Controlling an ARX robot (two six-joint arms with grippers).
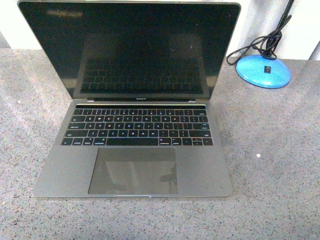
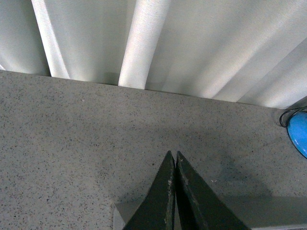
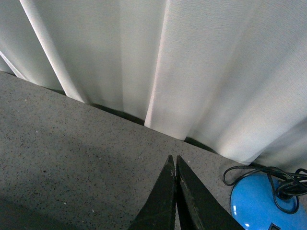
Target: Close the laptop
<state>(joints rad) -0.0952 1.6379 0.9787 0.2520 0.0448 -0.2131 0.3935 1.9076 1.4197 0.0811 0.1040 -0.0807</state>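
Note:
The laptop (image 1: pixel 137 127) sits open on the speckled grey table (image 1: pixel 280 150), its glossy black screen (image 1: pixel 130 50) upright and tilted slightly back, with the keyboard and trackpad facing me. Neither gripper appears in the front view. In the left wrist view my left gripper (image 2: pixel 174 155) is shut with nothing between its fingers. Its tips hang over the table just past a grey metal strip (image 2: pixel 268 213) that looks like part of the laptop. In the right wrist view my right gripper (image 3: pixel 174 158) is also shut and empty, above the table near the curtain.
A blue lamp base (image 1: pixel 263 71) with a coiled black cable (image 1: pixel 265 42) stands at the back right of the laptop; the lamp base (image 3: pixel 268 201) lies close to my right gripper. A white curtain (image 2: pixel 144 43) hangs along the table's far edge.

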